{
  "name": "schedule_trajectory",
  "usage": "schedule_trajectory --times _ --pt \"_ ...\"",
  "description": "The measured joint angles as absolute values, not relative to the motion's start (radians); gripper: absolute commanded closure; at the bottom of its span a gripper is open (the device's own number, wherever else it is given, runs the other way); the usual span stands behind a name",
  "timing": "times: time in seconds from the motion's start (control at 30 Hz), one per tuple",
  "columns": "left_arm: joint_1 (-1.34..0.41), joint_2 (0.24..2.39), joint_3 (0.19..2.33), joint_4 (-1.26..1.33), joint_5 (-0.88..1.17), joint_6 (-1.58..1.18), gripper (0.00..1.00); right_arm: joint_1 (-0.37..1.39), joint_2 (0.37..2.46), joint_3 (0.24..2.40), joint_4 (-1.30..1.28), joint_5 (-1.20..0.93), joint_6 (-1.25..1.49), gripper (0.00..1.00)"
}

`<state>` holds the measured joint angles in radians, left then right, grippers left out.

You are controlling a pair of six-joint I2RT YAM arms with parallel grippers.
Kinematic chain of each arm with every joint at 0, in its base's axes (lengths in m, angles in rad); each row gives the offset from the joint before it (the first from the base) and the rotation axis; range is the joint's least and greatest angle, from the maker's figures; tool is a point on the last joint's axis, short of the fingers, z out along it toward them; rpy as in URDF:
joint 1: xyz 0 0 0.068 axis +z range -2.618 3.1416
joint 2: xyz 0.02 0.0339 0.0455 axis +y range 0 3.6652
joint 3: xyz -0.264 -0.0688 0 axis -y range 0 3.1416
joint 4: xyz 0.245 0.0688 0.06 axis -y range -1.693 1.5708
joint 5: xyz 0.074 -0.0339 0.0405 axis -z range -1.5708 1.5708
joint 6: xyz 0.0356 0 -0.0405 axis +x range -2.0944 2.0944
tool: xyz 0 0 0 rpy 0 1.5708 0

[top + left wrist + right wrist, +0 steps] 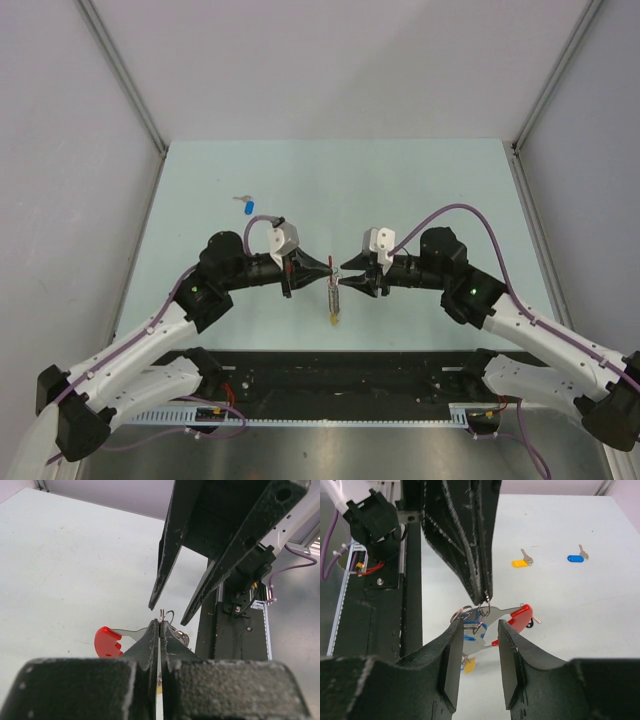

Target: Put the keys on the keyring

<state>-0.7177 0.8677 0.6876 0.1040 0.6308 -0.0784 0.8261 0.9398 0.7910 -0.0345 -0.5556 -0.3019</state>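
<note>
Left gripper [159, 625] pinches the keyring [520, 616]; right gripper [480, 626], jaws parted, should move in and close on the keyring.

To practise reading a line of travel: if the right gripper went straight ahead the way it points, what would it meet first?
Most likely the keyring, hanging just ahead of the open right gripper; the shut left gripper holding it sits just behind. Depth is unclear.
</note>
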Motion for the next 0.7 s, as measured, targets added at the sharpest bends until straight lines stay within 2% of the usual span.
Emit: schedule_trajectory --times 0.13,0.7 --pt "-0.718 0.868 0.682 0.104 0.627 -0.078 1.0 0.817 0.951 0.791 0.004 -0.548 -0.236 0.63" --pt "-0.718 0.845 0.667 0.118 0.593 -0.078 0.99 0.799 0.99 0.791 0.02 -0.55 -0.155 0.8"
